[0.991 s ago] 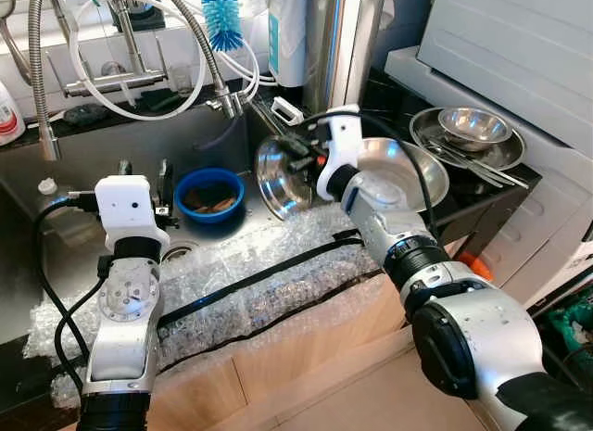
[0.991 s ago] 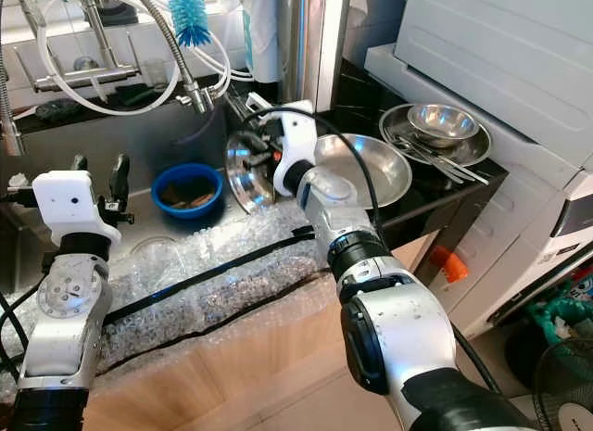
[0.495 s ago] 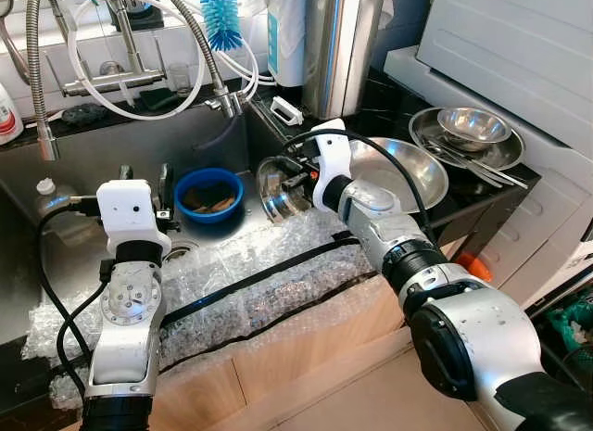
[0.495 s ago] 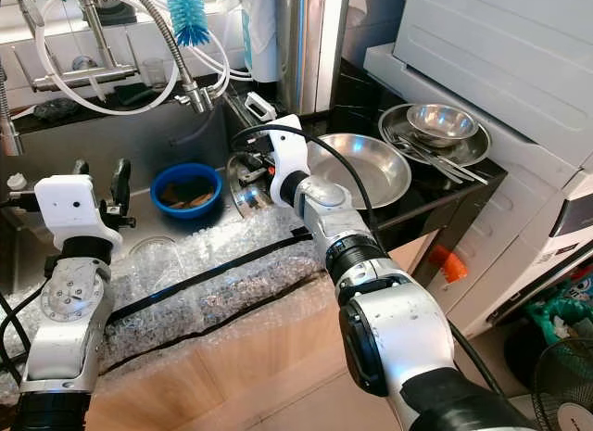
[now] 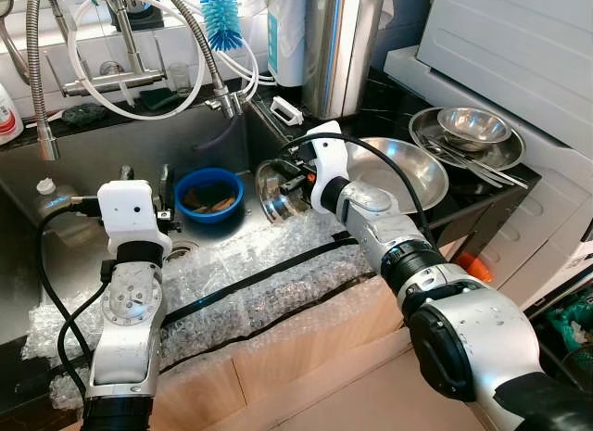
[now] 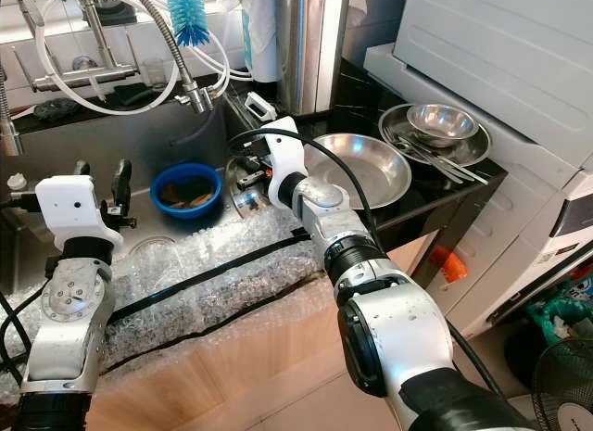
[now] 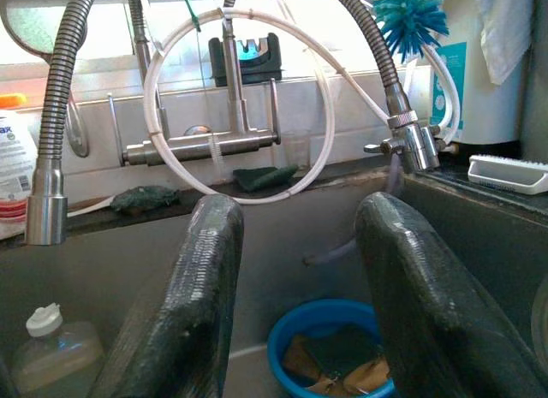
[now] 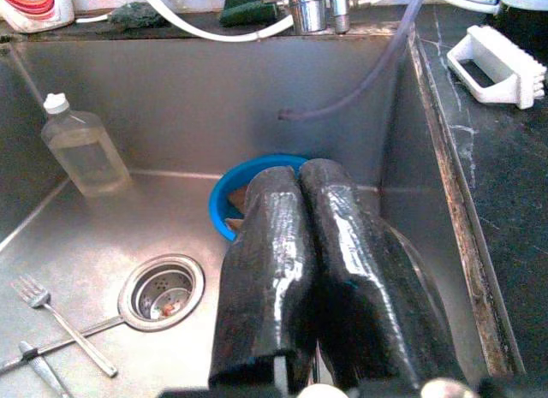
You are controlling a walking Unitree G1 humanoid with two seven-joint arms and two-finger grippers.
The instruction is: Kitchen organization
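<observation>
R gripper (image 5: 295,183) pinched on rim of shiny round steel lid (image 5: 275,192), upright by sink's (image 5: 83,171) R wall; lower gently, clear of blue plastic bowl (image 5: 209,192); L gripper (image 5: 144,177) fingers apart, idle

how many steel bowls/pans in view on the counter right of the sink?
3: a large pan beside the sink, a wide dish farther right, a small bowl nested in that dish. Others may be hidden.

A blue bowl (image 5: 209,192) and clear bottle (image 8: 81,147) are crowding the sink's (image 8: 103,227) back; forks (image 8: 60,325) are lying beside the drain (image 8: 161,288).
</observation>
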